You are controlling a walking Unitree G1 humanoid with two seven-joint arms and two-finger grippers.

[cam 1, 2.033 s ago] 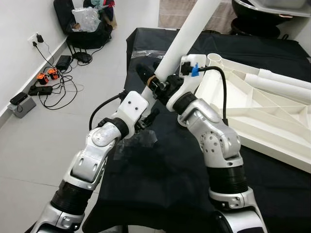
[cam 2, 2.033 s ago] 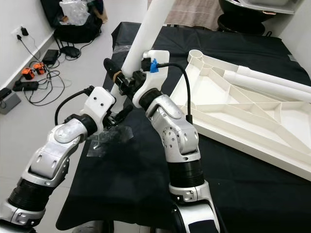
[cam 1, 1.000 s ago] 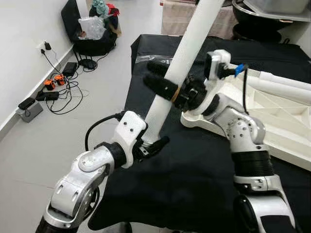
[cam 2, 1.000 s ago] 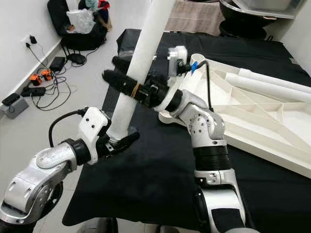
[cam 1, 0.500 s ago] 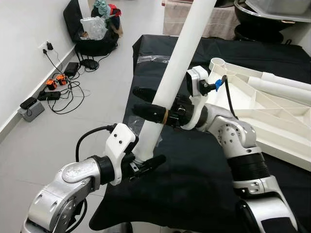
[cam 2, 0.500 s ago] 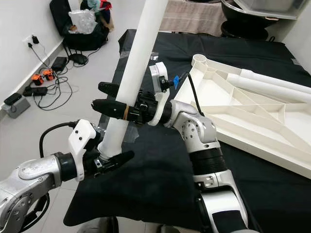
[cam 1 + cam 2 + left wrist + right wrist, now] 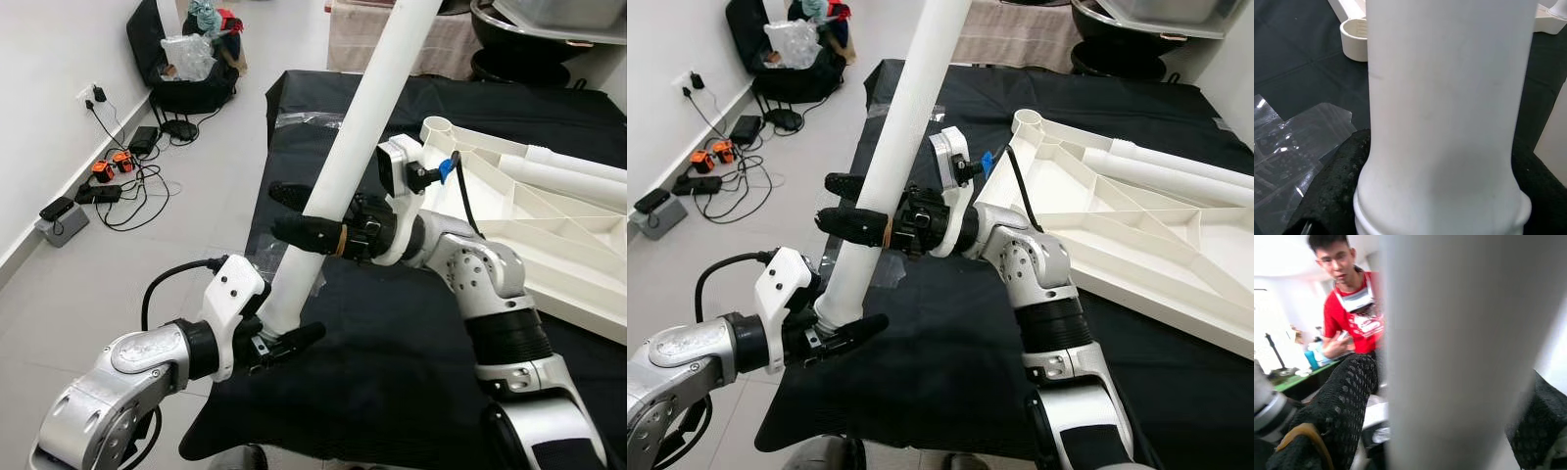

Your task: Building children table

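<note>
We gripped white table leg (image 7: pixel 358 127) with both grippers. Long axis steep, tilted: lower end near-left, upper end far-right, out of frame. Our left gripper (image 7: pixel 277 345) clenched on leg's ringed bottom end, near table edge. Our right gripper (image 7: pixel 294 213) clamped across leg higher up. Black cloth-covered table (image 7: pixel 372 352) under us; white tabletop frame (image 7: pixel 1117 230) lay on it at right, clear plastic wrap (image 7: pixel 1283 147) beside leg's foot. Grey tiled floor (image 7: pixel 118 255) left, cables and power strip (image 7: pixel 93 181) by far-left wall. Person in red shirt (image 7: pixel 1354 320) showed in right wrist view.
</note>
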